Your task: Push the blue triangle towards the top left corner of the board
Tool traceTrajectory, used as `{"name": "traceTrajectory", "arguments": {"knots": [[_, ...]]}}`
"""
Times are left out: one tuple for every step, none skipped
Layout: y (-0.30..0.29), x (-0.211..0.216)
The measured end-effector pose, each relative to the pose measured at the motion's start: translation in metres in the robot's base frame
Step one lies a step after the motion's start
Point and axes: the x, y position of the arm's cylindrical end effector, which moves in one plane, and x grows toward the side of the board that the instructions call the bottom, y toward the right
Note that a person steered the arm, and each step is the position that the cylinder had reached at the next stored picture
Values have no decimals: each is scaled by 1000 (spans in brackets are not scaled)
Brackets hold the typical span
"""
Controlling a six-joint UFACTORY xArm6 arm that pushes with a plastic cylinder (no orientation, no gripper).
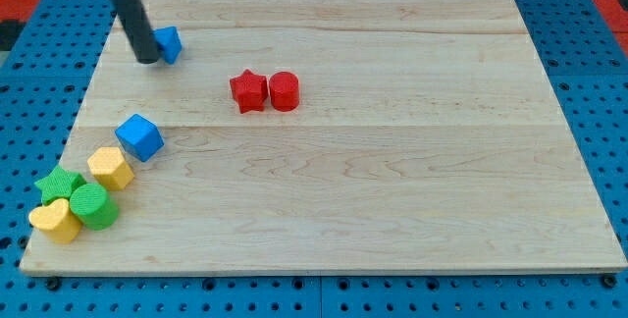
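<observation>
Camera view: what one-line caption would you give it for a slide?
My tip rests against the left side of the blue triangle near the wooden board's top left corner.

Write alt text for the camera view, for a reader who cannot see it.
My tip touches the blue triangle from its left, near the wooden board's top left. A red star and red cylinder sit mid-board; blue cube, yellow and green blocks cluster bottom left.

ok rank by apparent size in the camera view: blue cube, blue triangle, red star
1. blue cube
2. red star, close to the cube; the cube's nearness makes it unsure
3. blue triangle, partly behind my tip
</observation>
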Motion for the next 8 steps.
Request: {"name": "traceTrajectory", "arguments": {"knots": [[21, -12], [24, -63], [69, -82], [115, -97], [75, -128], [43, -129], [49, -129], [49, -118]]}}
